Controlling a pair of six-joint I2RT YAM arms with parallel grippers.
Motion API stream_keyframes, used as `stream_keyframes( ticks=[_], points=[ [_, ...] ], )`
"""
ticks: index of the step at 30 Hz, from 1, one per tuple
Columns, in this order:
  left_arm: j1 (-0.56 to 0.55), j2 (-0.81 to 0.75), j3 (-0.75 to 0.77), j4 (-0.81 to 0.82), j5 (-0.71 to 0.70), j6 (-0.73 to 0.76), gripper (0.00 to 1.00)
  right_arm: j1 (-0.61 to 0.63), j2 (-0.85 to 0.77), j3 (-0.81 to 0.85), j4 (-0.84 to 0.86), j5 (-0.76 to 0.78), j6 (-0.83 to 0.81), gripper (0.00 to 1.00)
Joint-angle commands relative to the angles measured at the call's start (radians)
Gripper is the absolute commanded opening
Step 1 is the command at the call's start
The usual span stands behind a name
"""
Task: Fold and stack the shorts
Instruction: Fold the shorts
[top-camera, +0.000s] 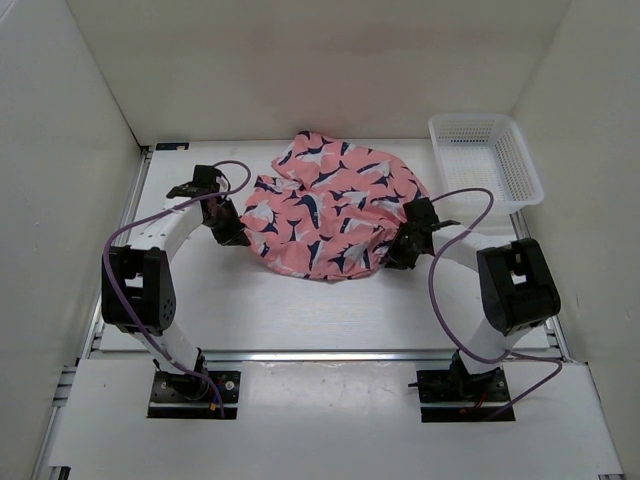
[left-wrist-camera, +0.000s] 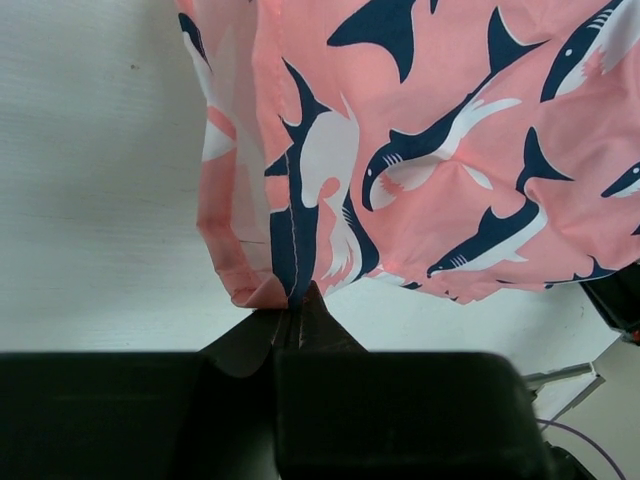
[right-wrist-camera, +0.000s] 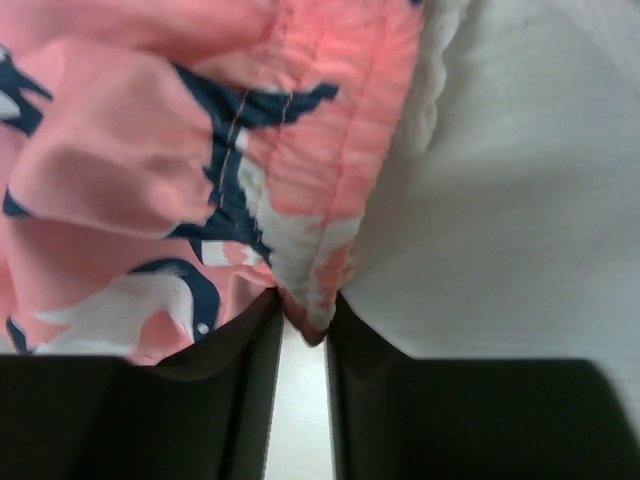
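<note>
Salmon-pink shorts (top-camera: 335, 215), printed all over with navy-and-white sharks, lie in a rumpled, rounded heap on a white table (top-camera: 300, 310). The heap sits toward the far middle of the table, between the two arms. The cloth is bunched and creased, not flat and not folded.

The left gripper (top-camera: 232, 232) is at the heap's left edge, raised above the table. Its wrist camera shows the jaws closed tight on the cloth, pinching a stitched seam at the hem (left-wrist-camera: 262, 285). A thin fold of fabric is caught between the two black fingertips. From that pinch, the shorts spread away across the table.

The right gripper (top-camera: 400, 250) is at the heap's right edge, low by the table. Its wrist camera shows the jaws narrowly apart, with a sliver of table visible between the fingers further back. The edge of the gathered elastic waistband (right-wrist-camera: 330, 150) sits between the two tips but is not yet pinched.

A white plastic mesh basket (top-camera: 470, 120) stands at the far right corner of the table, apart from the shorts and beyond the right arm.
</note>
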Motion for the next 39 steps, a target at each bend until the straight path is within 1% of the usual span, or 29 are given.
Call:
stream_keyframes(
  ticks=[1,2,3,5,6,10,15,16,18,20,21,25,26,27,28,29,30,31,32,33,34,35,36,37,39],
  points=[
    [-0.005,-0.002,0.031,-0.002,-0.014,0.006,0.10,0.013,0.083,0.046,-0.041,0.138,-0.012,0.24],
    [-0.005,-0.002,0.031,-0.002,-0.014,0.006,0.10,0.013,0.096,0.064,-0.071,0.161,-0.024,0.18],
    [-0.005,-0.002,0.031,-0.002,-0.014,0.006,0.10,0.013,0.096,0.082,-0.091,0.187,-0.040,0.07],
    [-0.005,-0.002,0.040,-0.012,-0.025,0.006,0.10,0.013,0.096,0.136,-0.128,0.238,-0.056,0.00],
    [-0.005,-0.012,0.040,-0.012,-0.025,0.016,0.10,0.013,0.096,0.152,-0.163,0.277,-0.073,0.00],
    [0.004,-0.012,0.077,-0.031,-0.043,0.016,0.10,-0.007,0.037,0.216,-0.236,0.351,-0.118,0.00],
    [0.004,-0.012,0.114,-0.051,-0.043,0.016,0.10,-0.019,-0.083,0.273,-0.322,0.411,-0.162,0.00],
    [0.004,-0.012,0.114,-0.051,-0.043,0.016,0.10,-0.019,-0.101,0.273,-0.364,0.411,-0.190,0.00],
    [0.004,-0.022,0.100,-0.051,-0.043,0.016,0.10,-0.028,-0.153,0.247,-0.404,0.423,-0.204,0.00],
    [0.004,-0.032,0.071,-0.051,-0.052,0.016,0.10,-0.028,-0.200,0.210,-0.454,0.387,-0.215,0.00],
    [-0.008,-0.032,0.062,-0.051,-0.061,0.016,0.10,-0.028,-0.215,0.158,-0.454,0.370,-0.228,0.00],
    [-0.045,-0.021,0.027,-0.051,-0.072,-0.003,0.10,-0.028,-0.214,0.084,-0.458,0.322,-0.238,0.00],
    [-0.060,-0.012,0.017,-0.040,-0.072,-0.004,0.10,-0.038,-0.204,0.084,-0.458,0.322,-0.238,0.01],
    [-0.069,-0.012,0.017,-0.040,-0.072,-0.013,0.10,-0.038,-0.194,0.098,-0.458,0.313,-0.228,0.09],
    [-0.069,-0.003,0.017,-0.040,-0.072,-0.013,0.10,-0.038,-0.181,0.118,-0.443,0.313,-0.228,0.18],
    [-0.085,-0.002,0.028,-0.040,-0.072,-0.013,0.10,-0.048,-0.181,0.118,-0.443,0.283,-0.209,0.36],
    [-0.100,-0.002,0.039,-0.040,-0.072,-0.013,0.10,-0.048,-0.181,0.130,-0.429,0.264,-0.198,0.44],
    [-0.100,-0.002,0.039,-0.040,-0.072,-0.023,0.10,-0.057,-0.181,0.130,-0.419,0.247,-0.189,0.49],
    [-0.112,-0.002,0.050,-0.040,-0.083,-0.024,0.10,-0.058,-0.193,0.114,-0.402,0.235,-0.158,0.53],
    [-0.112,-0.002,0.050,-0.040,-0.083,-0.024,0.10,-0.058,-0.216,0.095,-0.388,0.220,-0.141,0.55],
    [-0.122,-0.002,0.060,-0.040,-0.083,-0.024,0.10,-0.058,-0.235,0.039,-0.370,0.181,-0.123,0.57],
    [-0.122,-0.002,0.060,-0.040,-0.083,-0.024,0.10,-0.067,-0.255,0.003,-0.322,0.157,-0.085,0.58],
    [-0.122,-0.002,0.060,-0.040,-0.083,-0.024,0.10,-0.076,-0.303,-0.037,-0.294,0.131,-0.066,0.58],
    [-0.122,-0.002,0.060,-0.040,-0.083,-0.024,0.10,-0.085,-0.333,-0.117,-0.262,0.108,-0.046,0.58],
    [-0.122,-0.002,0.060,-0.040,-0.083,-0.024,0.10,-0.094,-0.405,-0.192,-0.198,0.057,0.008,0.58]
  ],
)
